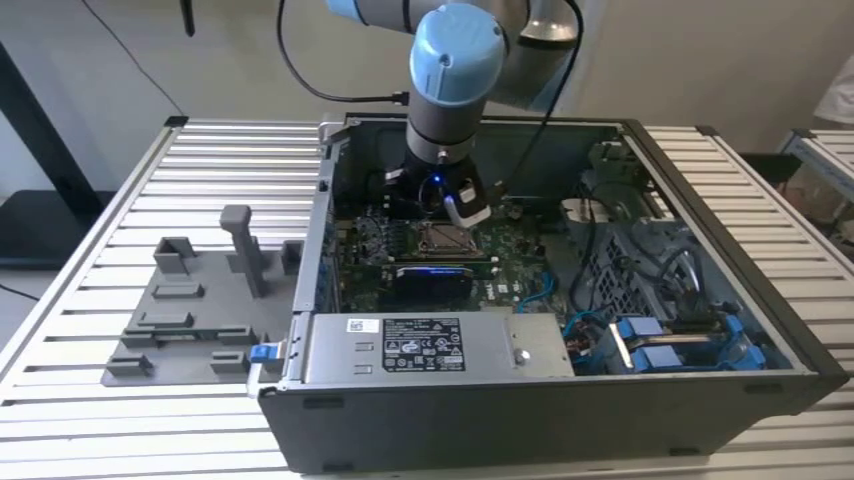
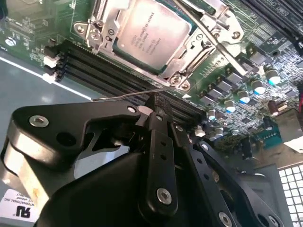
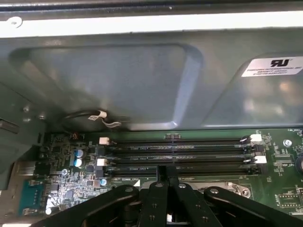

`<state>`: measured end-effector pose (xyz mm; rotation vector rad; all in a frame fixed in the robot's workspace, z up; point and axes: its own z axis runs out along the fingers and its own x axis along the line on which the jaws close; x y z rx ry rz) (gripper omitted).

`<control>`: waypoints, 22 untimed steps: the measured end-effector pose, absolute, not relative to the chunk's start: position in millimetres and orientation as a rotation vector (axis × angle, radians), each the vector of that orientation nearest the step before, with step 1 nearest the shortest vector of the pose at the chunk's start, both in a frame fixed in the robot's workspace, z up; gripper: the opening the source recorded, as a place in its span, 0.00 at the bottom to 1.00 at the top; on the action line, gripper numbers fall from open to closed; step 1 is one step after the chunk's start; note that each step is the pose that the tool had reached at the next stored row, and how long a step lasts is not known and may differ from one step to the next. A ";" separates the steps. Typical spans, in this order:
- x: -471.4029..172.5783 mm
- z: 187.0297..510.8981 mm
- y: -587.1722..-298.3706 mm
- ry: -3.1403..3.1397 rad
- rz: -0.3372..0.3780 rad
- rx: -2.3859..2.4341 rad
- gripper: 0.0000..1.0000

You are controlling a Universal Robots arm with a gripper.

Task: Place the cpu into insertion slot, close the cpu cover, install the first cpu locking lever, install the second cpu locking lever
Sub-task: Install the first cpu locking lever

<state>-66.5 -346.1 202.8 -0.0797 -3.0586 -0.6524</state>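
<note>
In the second wrist view the cpu (image 2: pixel 151 33) lies flat in its socket, silver top up. The cpu cover (image 2: pixel 185 51) is down around it as a metal frame. One thin locking lever (image 2: pixel 123 95) runs along the memory slots just past my fingertips. Another locking lever (image 2: pixel 222 45) slants across the socket's far side. My gripper (image 2: pixel 157 100) is shut, its black tips touching or nearly touching the first lever with nothing between them. In the exterior view the gripper (image 1: pixel 451 208) hangs just behind the socket (image 1: pixel 442 237) inside the case.
The open computer case (image 1: pixel 694 140) stands on a slatted table, with a white-labelled power supply (image 1: pixel 420 345) at its front and blue plastic drive brackets at the exterior view's right. Grey fixtures (image 1: pixel 200 300) sit at the exterior view's left. Memory slots (image 3: pixel 180 150) run beside the socket.
</note>
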 end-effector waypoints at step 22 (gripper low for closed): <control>-66.3 194.8 -347.6 -3.032 -0.634 -0.093 0.11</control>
